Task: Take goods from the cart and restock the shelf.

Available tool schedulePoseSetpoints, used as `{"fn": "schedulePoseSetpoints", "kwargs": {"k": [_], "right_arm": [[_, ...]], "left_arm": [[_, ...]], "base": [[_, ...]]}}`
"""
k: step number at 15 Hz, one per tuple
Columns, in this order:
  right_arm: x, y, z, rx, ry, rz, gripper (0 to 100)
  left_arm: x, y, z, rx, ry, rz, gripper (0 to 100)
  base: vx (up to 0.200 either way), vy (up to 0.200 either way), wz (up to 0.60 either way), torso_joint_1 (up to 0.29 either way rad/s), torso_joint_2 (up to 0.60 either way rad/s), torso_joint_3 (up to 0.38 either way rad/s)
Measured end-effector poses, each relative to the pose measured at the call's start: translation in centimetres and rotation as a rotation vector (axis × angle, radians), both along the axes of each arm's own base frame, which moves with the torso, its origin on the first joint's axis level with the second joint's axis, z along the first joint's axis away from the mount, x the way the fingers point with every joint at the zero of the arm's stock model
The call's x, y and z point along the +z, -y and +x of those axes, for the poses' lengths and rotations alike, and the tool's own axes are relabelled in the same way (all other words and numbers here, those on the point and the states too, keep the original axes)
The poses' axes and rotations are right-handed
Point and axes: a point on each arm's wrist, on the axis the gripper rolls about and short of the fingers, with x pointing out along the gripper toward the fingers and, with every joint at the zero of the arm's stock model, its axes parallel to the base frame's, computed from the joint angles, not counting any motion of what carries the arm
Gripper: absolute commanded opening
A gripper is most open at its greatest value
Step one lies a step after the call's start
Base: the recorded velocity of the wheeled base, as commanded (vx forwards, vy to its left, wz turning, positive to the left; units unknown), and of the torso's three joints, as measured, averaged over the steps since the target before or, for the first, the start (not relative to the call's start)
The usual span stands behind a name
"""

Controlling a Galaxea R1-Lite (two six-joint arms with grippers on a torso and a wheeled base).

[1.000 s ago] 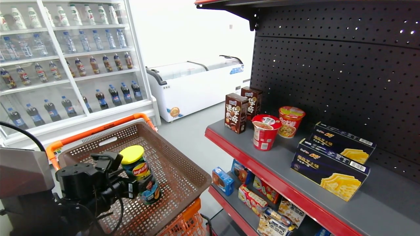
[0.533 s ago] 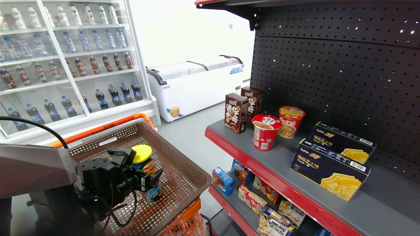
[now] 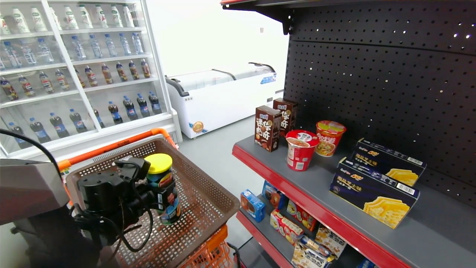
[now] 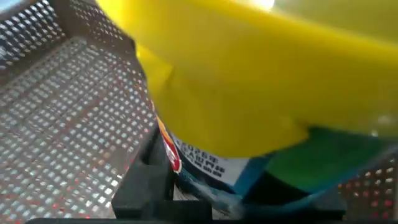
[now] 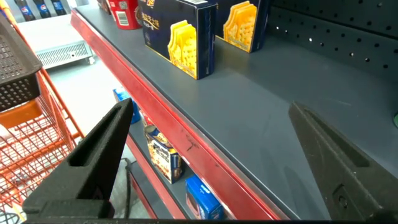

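One yellow-lidded chip can (image 3: 160,178) sits clamped in the left tool (image 3: 165,203), upright above the cart's brown basket (image 3: 212,201) and well apart from the shelf (image 3: 319,186). The grip takes only a narrow band of a tall, smooth cylinder, so a fast swing could tilt or slip it. Crossing over, it may clip the basket rim or the red noodle cup (image 3: 300,149) near the shelf edge. The right tool (image 5: 211,118) hangs wide open over the shelf.

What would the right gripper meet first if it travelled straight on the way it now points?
Probably one of the blue cracker boxes. The right gripper, jaws open, points nearly level towards them with nothing between, though depth is hard to judge.
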Motion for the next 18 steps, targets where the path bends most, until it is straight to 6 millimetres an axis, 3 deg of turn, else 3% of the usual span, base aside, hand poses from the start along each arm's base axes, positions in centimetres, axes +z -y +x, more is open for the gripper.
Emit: {"fn": "schedulePoseSetpoints", "kwargs": {"k": [3, 6, 10, 14, 18], "right_arm": [[0.0, 0.0, 0.0, 0.0, 0.0, 0.0, 100], [0.0, 0.0, 0.0, 0.0, 0.0, 0.0, 100], [0.0, 0.0, 0.0, 0.0, 0.0, 0.0, 100], [0.0, 0.0, 0.0, 0.0, 0.0, 0.0, 100], [0.0, 0.0, 0.0, 0.0, 0.0, 0.0, 100]], "left_arm": [[3.6, -0.4, -1.6, 0.032, -0.042, -0.007, 0], [7.9, -0.8, -4.5, 0.045, -0.06, -0.012, 0], [13.0, -1.5, -11.1, 0.054, 0.027, -0.024, 0], [14.0, -2.4, -18.0, 0.082, 0.153, -0.039, 0], [11.9, -2.8, -22.3, 0.06, 0.184, -0.043, 0]], "base": [[0.0, 0.0, 0.0, 0.0, 0.0, 0.0], [0.0, 0.0, 0.0, 0.0, 0.0, 0.0], [0.0, 0.0, 0.0, 0.0, 0.0, 0.0], [0.0, 0.0, 0.0, 0.0, 0.0, 0.0], [0.0, 0.0, 0.0, 0.0, 0.0, 0.0]]}}
